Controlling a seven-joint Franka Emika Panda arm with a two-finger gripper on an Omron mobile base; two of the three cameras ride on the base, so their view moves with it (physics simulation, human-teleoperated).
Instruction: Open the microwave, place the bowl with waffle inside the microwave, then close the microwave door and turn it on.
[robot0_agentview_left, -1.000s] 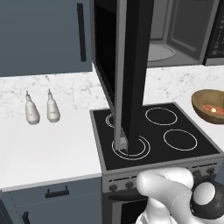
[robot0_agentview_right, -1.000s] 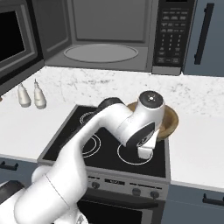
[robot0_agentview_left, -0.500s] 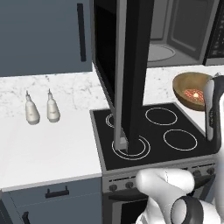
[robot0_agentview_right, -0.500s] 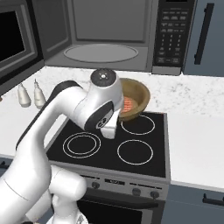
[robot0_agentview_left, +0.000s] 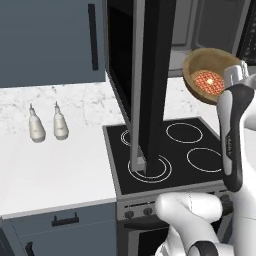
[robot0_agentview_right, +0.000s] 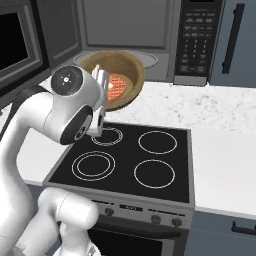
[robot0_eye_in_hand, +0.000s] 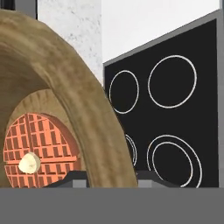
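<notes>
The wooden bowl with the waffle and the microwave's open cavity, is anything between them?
Nothing: in the right base view the tan wooden bowl hangs just before the grey microwave, bare air between.

The white arm rises from the base, bends at a dark-jointed elbow and reaches up and forward, its forearm near upright in the left base view. The wrist is turned so the hand (robot0_agentview_right: 103, 85) sits at the top of the arm, raised well above the stove. Its two fingers (robot0_eye_in_hand: 74, 178) are closed on the rim of the bowl (robot0_agentview_right: 117, 79), one on the inside of the wall and one on the outside, as the hand view shows. The bowl is held aloft and tilted, its open side facing back toward the base, clear of the counter.
</notes>
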